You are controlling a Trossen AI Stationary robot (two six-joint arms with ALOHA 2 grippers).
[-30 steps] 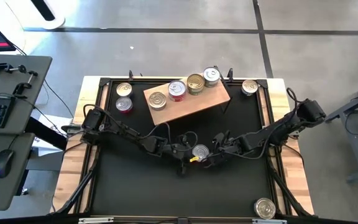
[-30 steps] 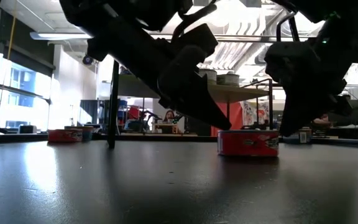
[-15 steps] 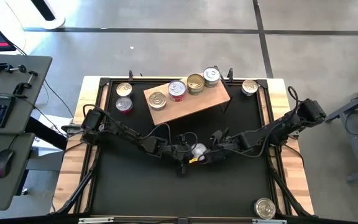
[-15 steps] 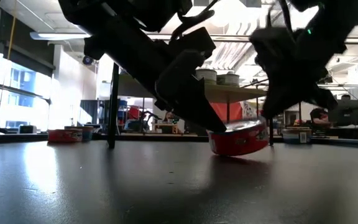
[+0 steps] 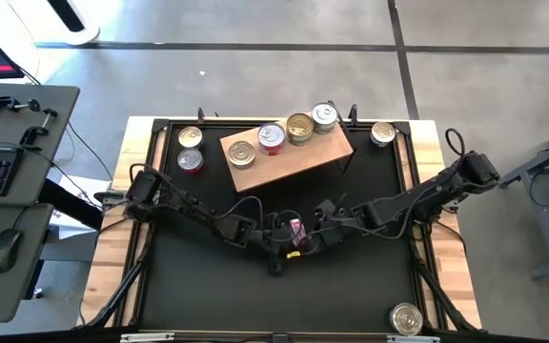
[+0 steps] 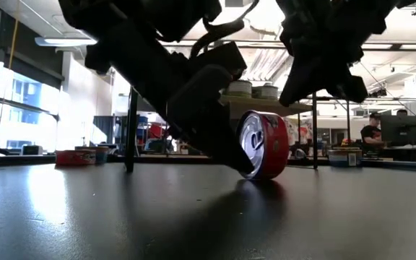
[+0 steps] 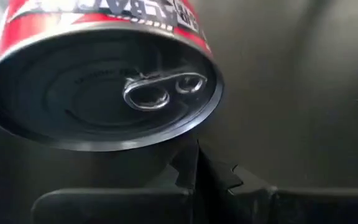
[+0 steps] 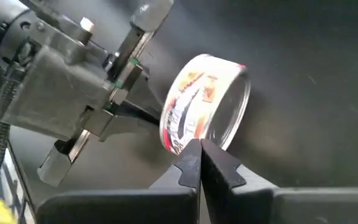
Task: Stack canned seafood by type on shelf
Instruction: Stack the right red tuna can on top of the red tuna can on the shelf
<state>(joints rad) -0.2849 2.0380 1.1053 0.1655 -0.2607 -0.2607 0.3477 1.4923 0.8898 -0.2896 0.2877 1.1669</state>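
A red can (image 6: 264, 144) stands on its edge at the table's middle, also seen as the can (image 5: 295, 229). Its pull-tab lid (image 7: 104, 87) faces my left gripper (image 6: 243, 166). That gripper is shut and slants down to the can's foot. My right gripper (image 8: 199, 152) is shut too, above and to the right of the can. The shelf (image 5: 303, 162) stands at the back on legs, with several cans (image 5: 272, 138) resting flat along its top. My left gripper's shut fingertips (image 7: 196, 158) meet the lowest part of the lid's rim (image 7: 166, 138), slanting down from the table's left. The can stands on its side wall on the table, lid toward the fingers. My right gripper's shut fingertips (image 8: 190, 163) are by the can's label side (image 8: 185, 127). I cannot tell whether they touch it.
Two cans (image 5: 190, 150) lie at the back left, one can (image 5: 382, 132) at the back right, another can (image 5: 406, 319) at the front right corner. A shelf leg (image 6: 131, 123) stands on the mat to the left.
The red can, flat on the table a second ago, has tipped up. Its right side rose while its left rim stayed down by my left fingertips, and it now stands on edge. My right gripper has gone up and a little toward the table's left.
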